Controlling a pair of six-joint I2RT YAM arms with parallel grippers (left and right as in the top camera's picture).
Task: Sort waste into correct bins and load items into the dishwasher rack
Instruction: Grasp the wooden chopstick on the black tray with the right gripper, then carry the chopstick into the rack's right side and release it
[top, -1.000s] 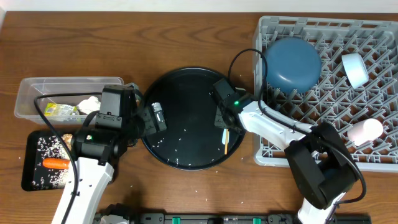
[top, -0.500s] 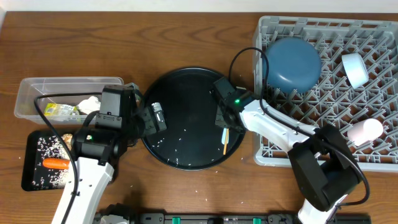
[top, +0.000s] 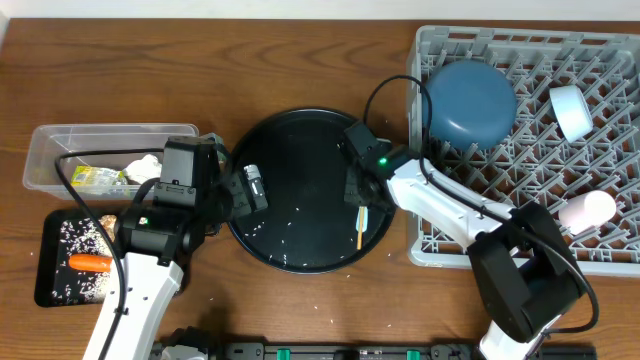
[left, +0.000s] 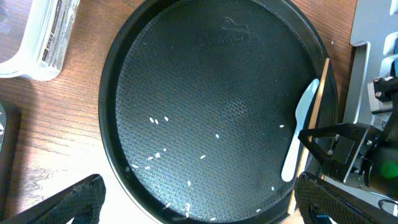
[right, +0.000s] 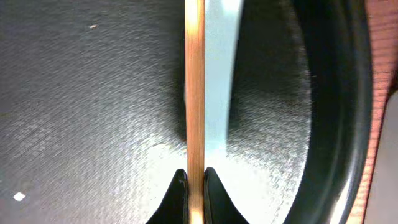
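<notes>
My right gripper (top: 357, 192) is shut on the thin wooden chopstick (top: 360, 228) over the right side of the large round black tray (top: 290, 160). In the right wrist view the fingers (right: 194, 185) pinch the chopstick (right: 195, 93), with the white knife (right: 222, 74) lying beside it on the tray. The left wrist view shows the knife (left: 298, 134) and chopstick (left: 318, 96) along the tray's right rim. My left gripper (left: 199, 208) is open and empty over the tray's left edge (top: 250, 190). The grey dishwasher rack (top: 520, 38) holds the dark blue bowl (top: 470, 100), light-blue cup (top: 572, 110) and pink cup (top: 585, 210). The white bowl is out of view.
The clear tub (top: 50, 140) at left holds the yellow-green wrapper (top: 95, 179) and white tissue (top: 145, 167). The shallow black tray (top: 45, 240) below it holds the carrot (top: 90, 263) and rice scraps. Loose rice grains (left: 155, 121) lie on the round tray.
My right gripper has shifted slightly on the round tray with the chopstick pinched in it. The left arm has not moved.
</notes>
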